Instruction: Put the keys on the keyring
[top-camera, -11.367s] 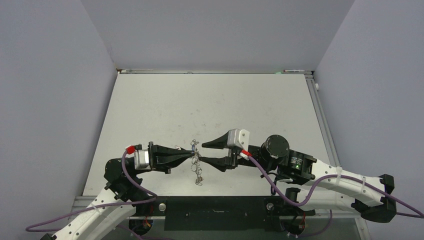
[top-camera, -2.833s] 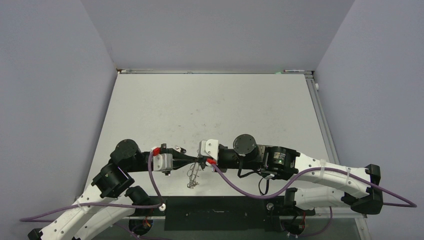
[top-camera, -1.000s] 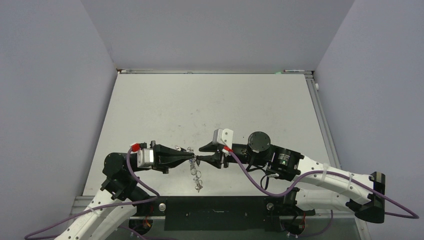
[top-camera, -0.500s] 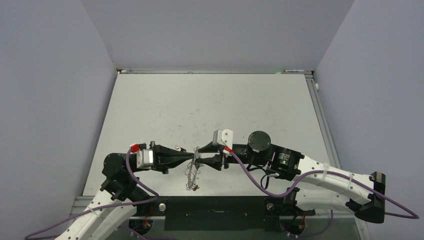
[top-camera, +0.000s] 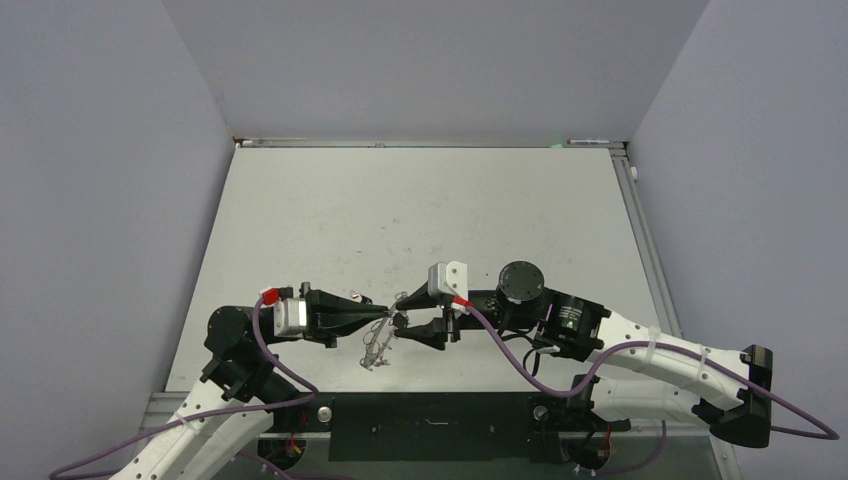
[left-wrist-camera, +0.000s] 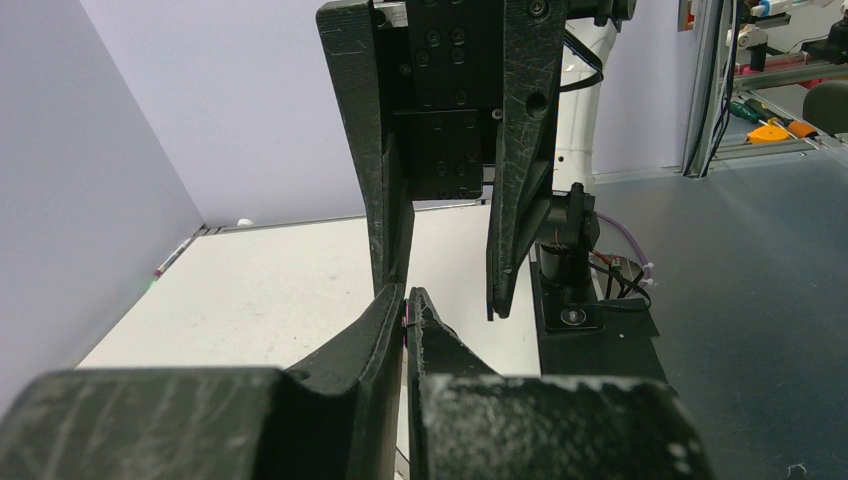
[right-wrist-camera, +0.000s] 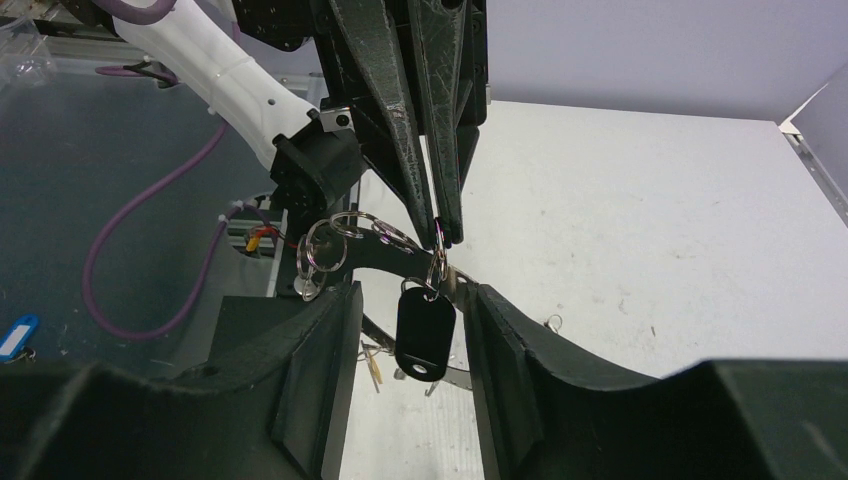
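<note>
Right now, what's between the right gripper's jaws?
A black key tag hangs in the gap between the open jaws of the right gripper, dangling from the keyring that the left gripper pinches. The right wrist view shows it.

No text, brand, number or sign can be read in any of the 3 views. The black key tag (right-wrist-camera: 425, 335) is shown with a plain face, and the pale label on the right arm's joint housing (top-camera: 573, 316) is too small to be made out.
</note>
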